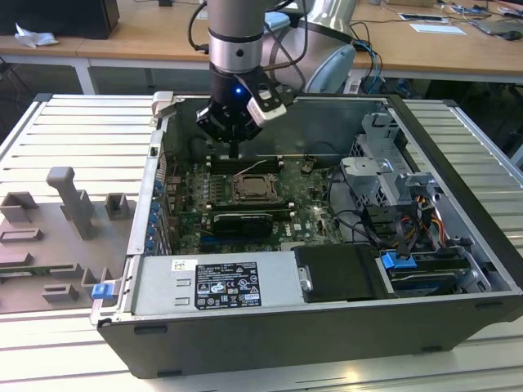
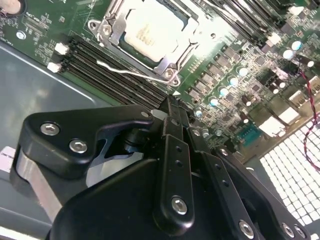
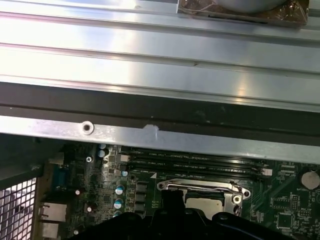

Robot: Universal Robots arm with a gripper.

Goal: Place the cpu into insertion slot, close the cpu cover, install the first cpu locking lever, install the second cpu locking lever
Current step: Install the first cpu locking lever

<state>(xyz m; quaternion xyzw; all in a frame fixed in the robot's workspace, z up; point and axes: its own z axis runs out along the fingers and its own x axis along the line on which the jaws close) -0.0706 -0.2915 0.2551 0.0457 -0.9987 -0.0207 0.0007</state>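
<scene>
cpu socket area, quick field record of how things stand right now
cpu: in place, pale face showing through cover
cover: down, framing the cpu
lever: wire slanting up from the socket's corner, over memory slots
gripper: shut, tip close to the lever's end; contact cannot be told

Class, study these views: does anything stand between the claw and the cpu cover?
Nothing visible does. The claw hangs over the memory slots beside the cpu cover, with open air between; a thin wire lever slants up from the cover's far-left corner.
</scene>
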